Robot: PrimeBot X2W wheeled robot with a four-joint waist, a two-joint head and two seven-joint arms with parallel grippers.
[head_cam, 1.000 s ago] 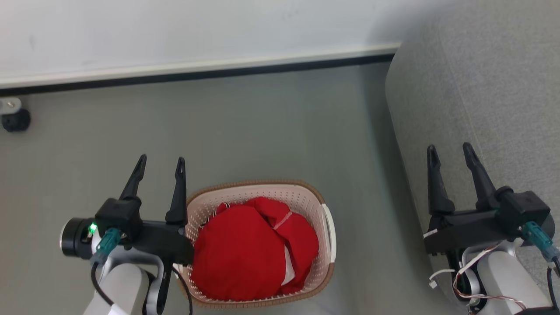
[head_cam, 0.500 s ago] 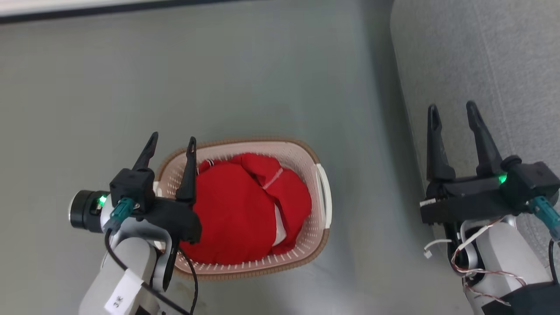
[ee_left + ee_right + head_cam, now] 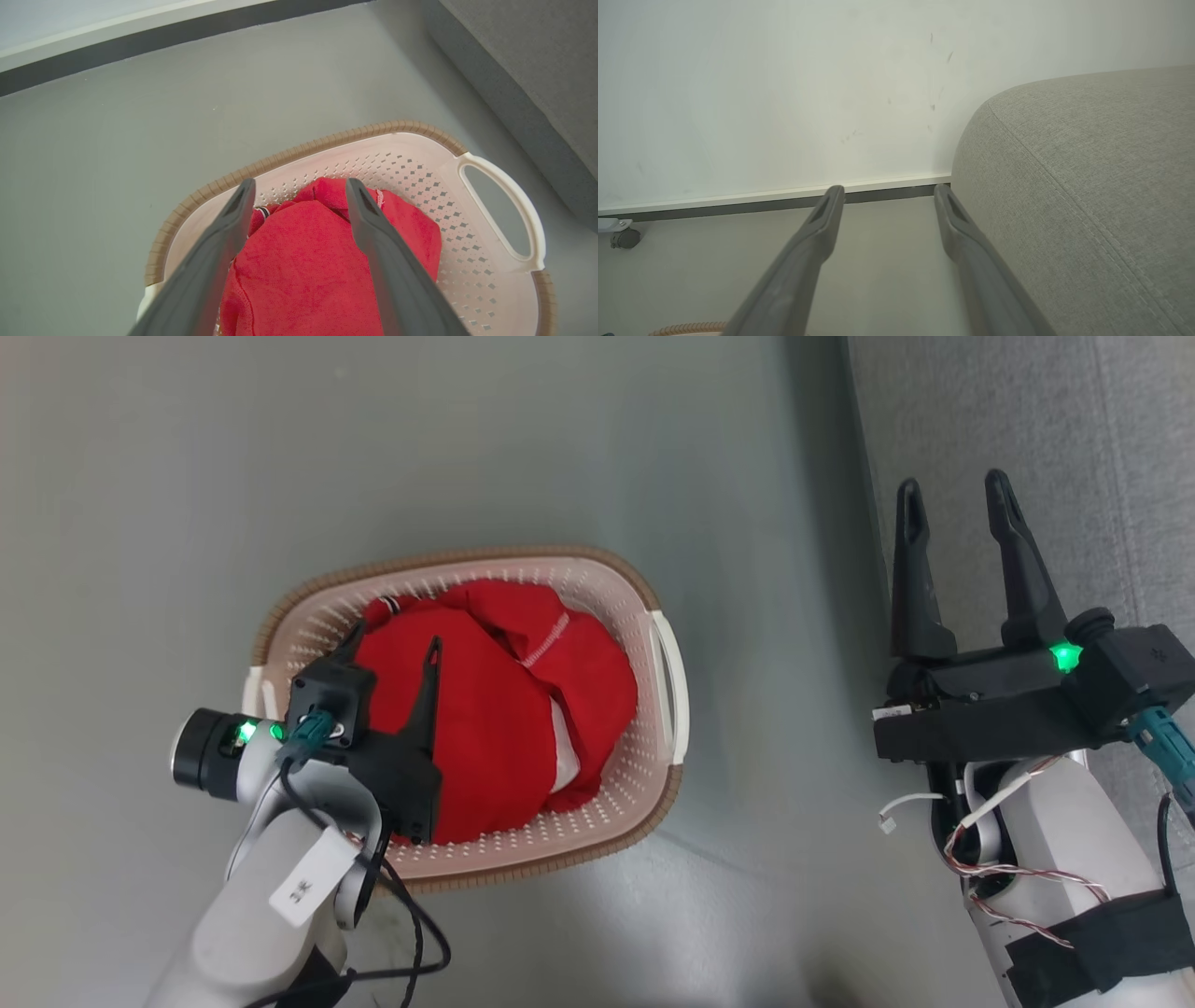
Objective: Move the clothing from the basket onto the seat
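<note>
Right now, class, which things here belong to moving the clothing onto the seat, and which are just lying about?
Belong to the job:
clothing
basket
seat
left pincer, open above the clothing

Just lying about:
small castor
skirting board

right gripper (image 3: 888,189) — fingers apart, above floor (image 3: 887,261) | seat (image 3: 1087,177) at view's right | wall (image 3: 784,93) ahead
</note>
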